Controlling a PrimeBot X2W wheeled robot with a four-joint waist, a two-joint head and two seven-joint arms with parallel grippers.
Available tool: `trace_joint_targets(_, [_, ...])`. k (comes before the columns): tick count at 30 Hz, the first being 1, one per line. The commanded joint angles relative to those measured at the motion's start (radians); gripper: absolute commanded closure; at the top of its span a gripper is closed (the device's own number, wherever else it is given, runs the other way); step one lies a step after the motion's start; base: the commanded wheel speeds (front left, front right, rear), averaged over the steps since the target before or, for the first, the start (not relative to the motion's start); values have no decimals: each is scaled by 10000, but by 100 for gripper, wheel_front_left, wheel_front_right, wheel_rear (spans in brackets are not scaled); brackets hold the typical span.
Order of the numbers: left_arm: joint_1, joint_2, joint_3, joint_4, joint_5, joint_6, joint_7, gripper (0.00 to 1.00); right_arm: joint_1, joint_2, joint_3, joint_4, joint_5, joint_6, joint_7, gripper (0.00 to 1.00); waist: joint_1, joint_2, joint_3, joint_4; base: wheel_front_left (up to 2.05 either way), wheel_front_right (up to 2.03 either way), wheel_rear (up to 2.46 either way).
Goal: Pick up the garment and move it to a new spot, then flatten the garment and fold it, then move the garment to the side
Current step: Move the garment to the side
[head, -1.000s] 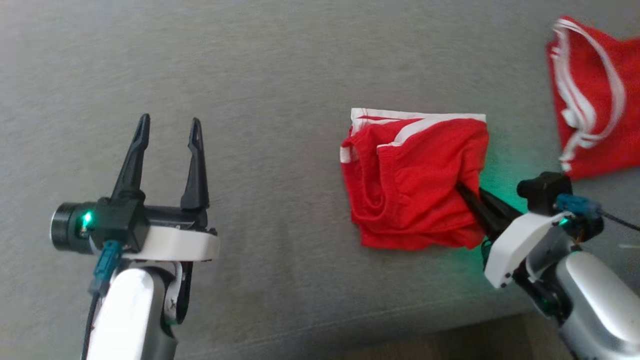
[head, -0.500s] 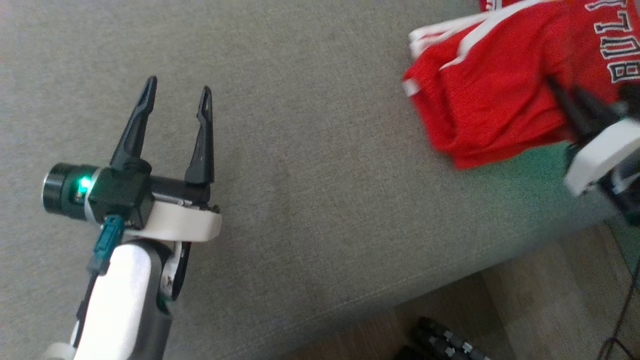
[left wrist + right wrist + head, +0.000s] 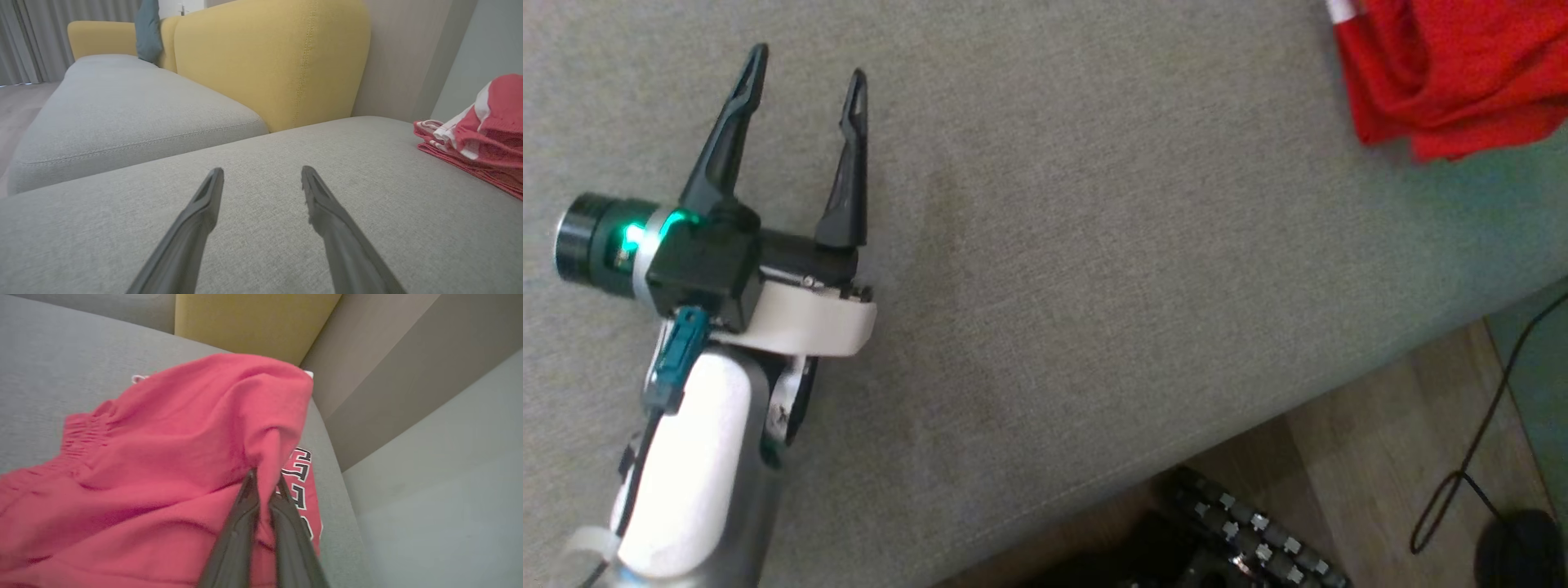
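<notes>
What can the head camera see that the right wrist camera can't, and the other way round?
In the head view, not the right wrist view: the left gripper, open, plus wooden floor and a black cable. In the right wrist view, not the head view: the right gripper shut on the red garment, printed lettering beside the fingers, and a yellow backrest. Both: the red garment and the grey cushion.

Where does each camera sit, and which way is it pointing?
Head view: on the head, looking down at the grey sofa seat; left gripper open at left, red garment top right.
Left wrist view: low over the seat, looking along its open fingers toward the yellow backrest.
Right wrist view: looking along the right gripper, shut on the red garment.
Shared: head and left wrist views both show the left gripper and the seat.
</notes>
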Motion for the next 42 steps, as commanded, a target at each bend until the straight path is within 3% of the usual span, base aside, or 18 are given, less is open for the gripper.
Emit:
trace_joint_targets(1, [-326, 189, 240, -417, 91, -59, 58, 0, -17, -439, -207, 11, -138, -9, -60, 100, 0, 0, 274, -44, 0, 0, 0])
trace_joint_targets(11, [-835, 149, 15, -277, 63, -161, -41, 0, -779, 216, -1142, 1644, -1831, -9, -178, 98, 0, 0, 925, 75, 0, 0, 0])
trace_joint_targets(12, [-872, 145, 8, -235, 43, -168, -73, 0, -835, 267, -1230, 1807, -2071, -9, -224, 77, 0, 0, 949, 96, 0, 0, 0])
trace_joint_targets(13, [-907, 134, 4, -195, 22, -167, -101, 0, -894, 341, -1313, 1917, -2291, -9, -336, 64, 0, 0, 968, 116, 0, 0, 0])
trace_joint_targets(15, [-953, 116, 12, -124, -22, -149, -163, 0, -991, 491, -1591, 2136, -2710, -9, -601, 0, 0, 0, 978, 148, 0, 0, 0])
trace_joint_targets(20, [-906, 90, 108, 77, -168, -44, -350, 0, -938, 836, -2634, 2570, -3846, -9, -1278, 0, 0, 0, 765, 161, 0, 0, 0])
trace_joint_targets(25, [-689, 90, 201, 304, -331, 55, -507, 0, -492, 1351, -3445, 2217, -4200, -9, -2205, 0, 0, 0, 292, 156, 0, 0, 0])
trace_joint_targets(29, [-322, 140, 287, 407, -420, 184, -546, 0, 305, 2120, -3826, 1001, -4067, -9, -2588, 0, 0, 0, -222, 197, 0, 0, 0])
trace_joint_targets(36, [628, 172, 565, 443, -692, 565, -452, 0, 2950, 4210, -3597, -2033, -3727, -9, -2714, 0, 0, 0, -1320, 638, 0, 0, 0])
trace_joint_targets(42, [1127, 106, 755, 541, -960, 760, -496, 0, 4094, 5113, -3438, -3133, -3529, -9, -2567, 0, 0, 0, -1938, 1211, 0, 0, 0])
